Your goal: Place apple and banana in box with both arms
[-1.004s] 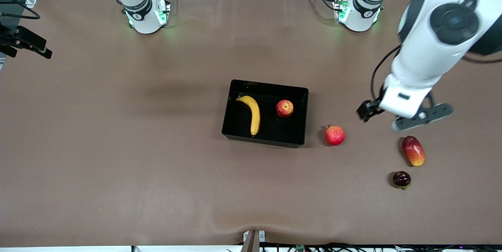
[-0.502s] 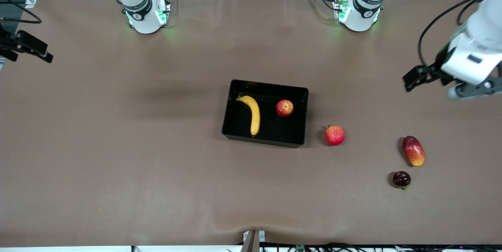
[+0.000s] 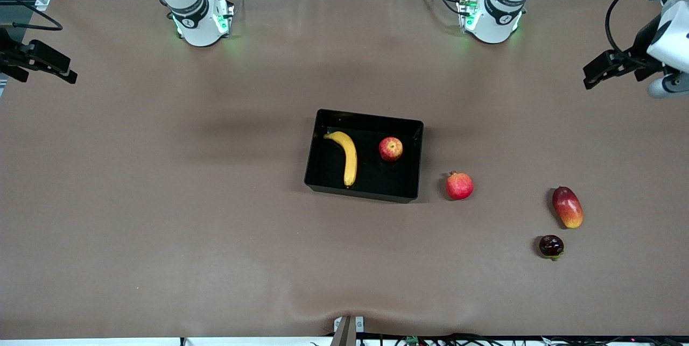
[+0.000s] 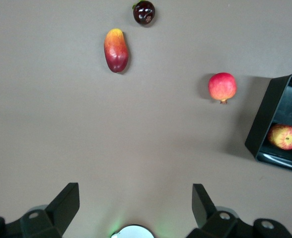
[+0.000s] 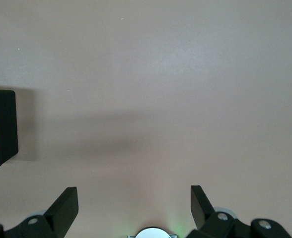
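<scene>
Brown table (image 3: 161, 200): banana (image 3: 347, 156) and apple (image 3: 391, 148) lie inside the central box (image 3: 323, 174), well apart from the empty, wide-open left gripper (image 3: 603, 69) and right gripper (image 3: 46, 63) over opposite table ends.

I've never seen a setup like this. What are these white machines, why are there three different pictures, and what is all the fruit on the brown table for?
The white machines are two robot arms bolted along one edge of a table. The wide picture looks down from a camera facing them. The other two come from cameras on each arm's wrist, so the black prongs there are that arm's own fingers. The left gripper and the right gripper are both open, hold nothing, and hang over bare table at opposite ends. In the middle sits a black box with the banana and the apple lying apart inside it. Outside it, toward the left arm's end, lie a pomegranate, a mango and a small dark fruit.
</scene>
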`<state>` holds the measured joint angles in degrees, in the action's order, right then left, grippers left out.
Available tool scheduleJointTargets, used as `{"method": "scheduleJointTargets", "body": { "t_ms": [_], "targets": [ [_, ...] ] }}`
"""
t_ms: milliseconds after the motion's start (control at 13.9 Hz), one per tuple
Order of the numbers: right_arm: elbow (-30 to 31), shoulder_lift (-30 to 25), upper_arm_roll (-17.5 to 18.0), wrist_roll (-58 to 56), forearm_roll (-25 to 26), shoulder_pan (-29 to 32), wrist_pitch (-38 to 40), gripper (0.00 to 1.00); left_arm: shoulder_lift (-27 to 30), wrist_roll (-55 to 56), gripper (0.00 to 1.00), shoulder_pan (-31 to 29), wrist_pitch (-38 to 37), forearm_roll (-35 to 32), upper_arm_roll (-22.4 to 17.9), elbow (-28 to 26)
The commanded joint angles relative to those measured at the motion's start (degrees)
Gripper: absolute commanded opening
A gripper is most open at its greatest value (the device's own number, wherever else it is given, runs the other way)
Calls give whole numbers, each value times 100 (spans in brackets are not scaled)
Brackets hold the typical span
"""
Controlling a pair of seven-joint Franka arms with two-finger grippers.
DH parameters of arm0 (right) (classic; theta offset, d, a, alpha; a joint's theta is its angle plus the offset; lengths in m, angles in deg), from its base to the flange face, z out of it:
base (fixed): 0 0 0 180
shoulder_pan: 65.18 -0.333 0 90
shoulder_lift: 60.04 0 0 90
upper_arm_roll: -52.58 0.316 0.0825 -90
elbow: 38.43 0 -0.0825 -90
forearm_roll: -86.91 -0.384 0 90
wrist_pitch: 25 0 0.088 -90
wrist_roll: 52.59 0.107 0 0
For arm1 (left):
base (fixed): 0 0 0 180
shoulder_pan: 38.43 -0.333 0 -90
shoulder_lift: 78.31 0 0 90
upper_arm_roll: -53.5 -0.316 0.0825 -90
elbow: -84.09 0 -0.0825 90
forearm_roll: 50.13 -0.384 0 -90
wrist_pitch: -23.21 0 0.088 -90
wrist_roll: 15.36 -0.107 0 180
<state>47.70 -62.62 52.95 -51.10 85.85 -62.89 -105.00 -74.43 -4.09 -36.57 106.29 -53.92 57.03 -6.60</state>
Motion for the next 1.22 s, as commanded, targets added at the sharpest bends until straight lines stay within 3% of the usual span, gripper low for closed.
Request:
{"method": "scheduleJointTargets", "body": {
  "t_ms": [0,430,1148],
  "targets": [
    [-70,-50,16,-53,80,-19,238,100,368,-143,100,174,32,107,-222,-300],
    [-61,-85,-124,-44,97,-265,345,100,737,-134,100,244,50,360,-213,-379],
    [-88,-76,-81,-52,97,-203,310,100,535,-108,100,244,-126,317,-222,-1]
  ]
}}
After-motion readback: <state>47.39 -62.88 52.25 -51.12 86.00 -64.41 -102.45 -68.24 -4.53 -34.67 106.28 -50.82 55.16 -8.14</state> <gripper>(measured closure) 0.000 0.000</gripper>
